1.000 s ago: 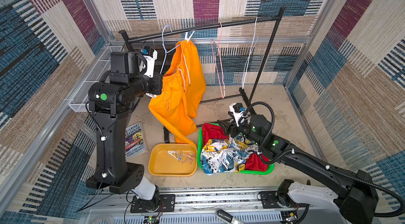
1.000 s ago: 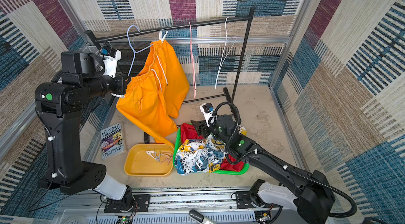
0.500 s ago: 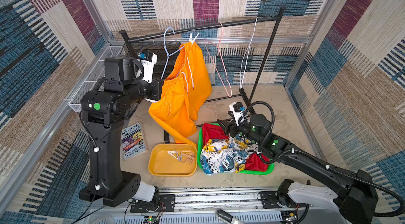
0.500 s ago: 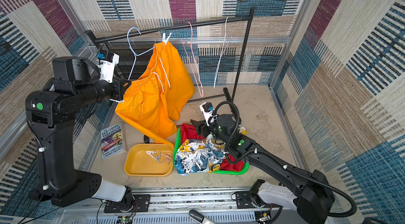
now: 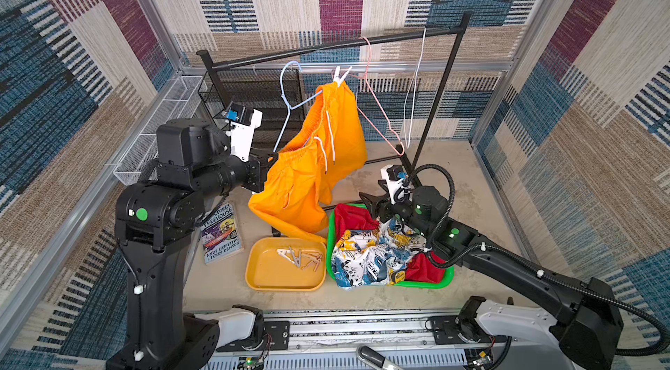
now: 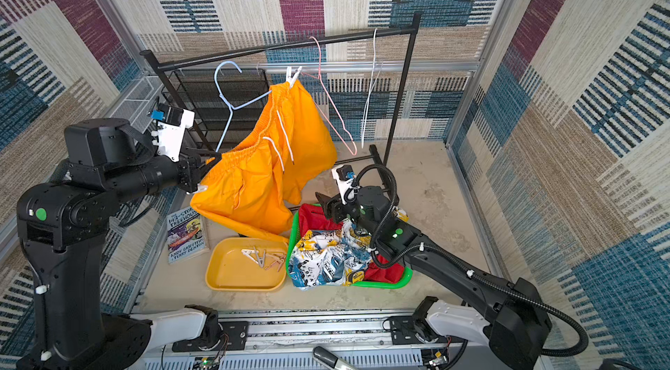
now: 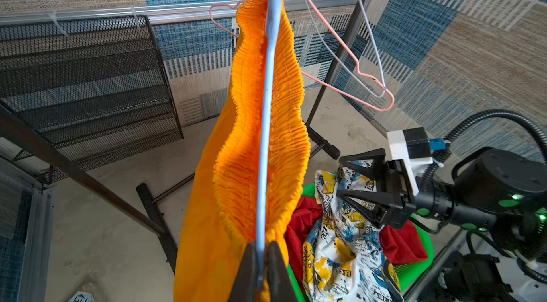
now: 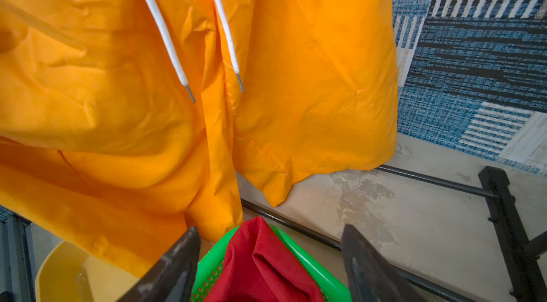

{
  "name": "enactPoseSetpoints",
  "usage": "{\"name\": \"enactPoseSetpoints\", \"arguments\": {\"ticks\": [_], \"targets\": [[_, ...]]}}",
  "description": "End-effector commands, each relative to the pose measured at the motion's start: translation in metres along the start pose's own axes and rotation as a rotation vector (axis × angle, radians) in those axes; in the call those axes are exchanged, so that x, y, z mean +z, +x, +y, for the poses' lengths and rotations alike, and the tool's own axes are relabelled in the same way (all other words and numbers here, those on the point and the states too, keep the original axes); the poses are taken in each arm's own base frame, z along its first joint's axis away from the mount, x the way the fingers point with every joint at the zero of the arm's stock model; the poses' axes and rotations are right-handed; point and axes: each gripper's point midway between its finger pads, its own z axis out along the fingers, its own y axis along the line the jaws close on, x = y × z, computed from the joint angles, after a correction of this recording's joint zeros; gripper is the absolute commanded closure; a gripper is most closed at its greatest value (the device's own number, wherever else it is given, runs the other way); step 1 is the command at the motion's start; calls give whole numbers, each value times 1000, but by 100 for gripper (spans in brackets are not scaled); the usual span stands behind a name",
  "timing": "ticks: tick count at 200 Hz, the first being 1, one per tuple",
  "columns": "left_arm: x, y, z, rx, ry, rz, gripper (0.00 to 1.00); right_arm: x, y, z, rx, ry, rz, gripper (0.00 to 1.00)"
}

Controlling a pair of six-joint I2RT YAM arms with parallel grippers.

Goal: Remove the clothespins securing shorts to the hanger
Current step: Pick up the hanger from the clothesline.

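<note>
The orange shorts hang slanted from a pale blue hanger. One white clothespin pins their raised waistband corner to it. My left gripper is shut on the hanger's low end, with the waistband bunched round the wire. The hanger's hook sits a little below the rail. My right gripper is open and empty over the green basket, which holds red shorts and printed shorts. Several clothespins lie in the yellow tray.
A black garment rail spans the back and carries a bare pink hanger and a bare white hanger. A black mesh shelf and a white wire basket stand at the back left. A book lies by the tray.
My left arm has pulled back with the hanger's end. The orange shorts swung toward the right and the hanger tilted. The right arm has not moved.
</note>
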Motion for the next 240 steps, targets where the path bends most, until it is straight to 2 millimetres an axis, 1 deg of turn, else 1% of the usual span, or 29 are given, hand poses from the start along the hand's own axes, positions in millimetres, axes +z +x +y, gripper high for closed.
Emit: {"name": "enactPoseSetpoints", "arguments": {"ticks": [1, 21, 43, 72, 106, 109, 125, 162, 182, 209, 240], "targets": [[-8, -23, -15, 64, 70, -118, 100, -1, -9, -5, 24, 34, -28, 24], [-15, -21, -24, 78, 109, -132, 100, -2, -9, -9, 32, 58, -27, 24], [-24, -24, -32, 96, 142, -158, 100, -3, -11, -14, 48, 82, -33, 24], [-39, -38, -44, 119, 187, -214, 100, -5, -9, -24, 82, 137, -35, 24], [-50, -56, -56, 127, 240, -267, 100, -9, -9, -36, 130, 192, -32, 24], [-52, -57, -61, 131, 269, -272, 100, -10, -9, -38, 134, 195, -34, 24], [-56, -64, -68, 138, 306, -291, 100, -14, -10, -42, 158, 199, -39, 24], [-60, -77, -79, 128, 388, -315, 100, -26, -12, -55, 192, 229, -53, 24], [-63, -83, -86, 120, 434, -339, 100, -36, -17, -63, 204, 256, -69, 23], [-61, -92, -92, 83, 492, -354, 100, -51, -22, -76, 228, 303, -79, 23], [-54, -99, -95, 59, 528, -368, 100, -62, -23, -86, 247, 337, -62, 23]]}}
